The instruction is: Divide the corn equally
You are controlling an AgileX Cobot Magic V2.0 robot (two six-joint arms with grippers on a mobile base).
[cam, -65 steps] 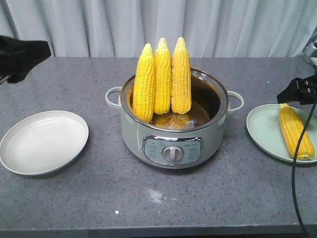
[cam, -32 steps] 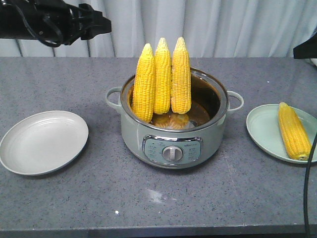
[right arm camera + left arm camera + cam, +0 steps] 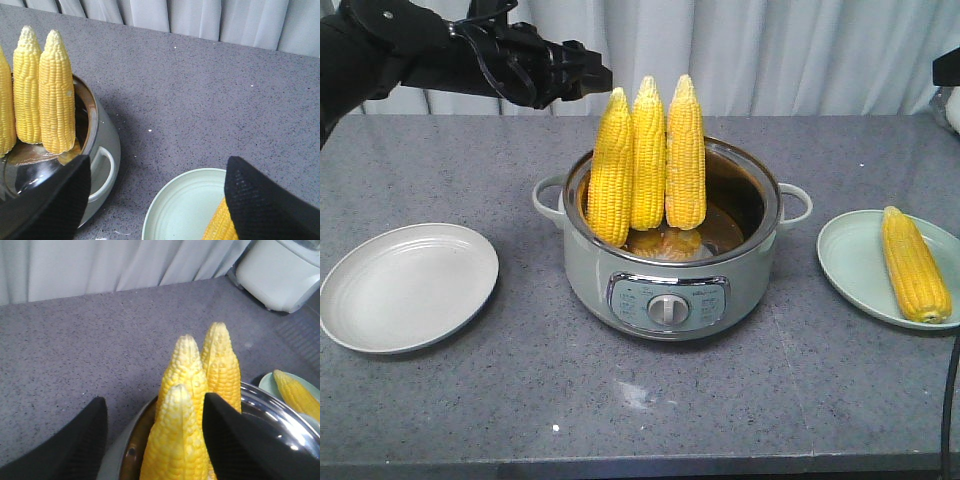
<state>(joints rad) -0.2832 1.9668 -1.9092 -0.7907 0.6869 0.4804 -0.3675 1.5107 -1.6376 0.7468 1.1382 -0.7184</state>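
Corn (image 3: 645,165): three potted, one plated

Front view: your left gripper (image 3: 590,78) hangs beside the tip of the leftmost upright cob (image 3: 611,170); three cobs stand in the pot (image 3: 590,285) on the table (image 3: 470,410). A fourth cob (image 3: 916,265) lies on the green plate (image 3: 845,255); the white plate (image 3: 410,290) sits across the pot. Left wrist view: jaws spread wide, that cob's tip between the fingers (image 3: 75,450), nothing clamped. Right wrist view: your right gripper (image 3: 159,161) gapes empty above the table beside the green plate.
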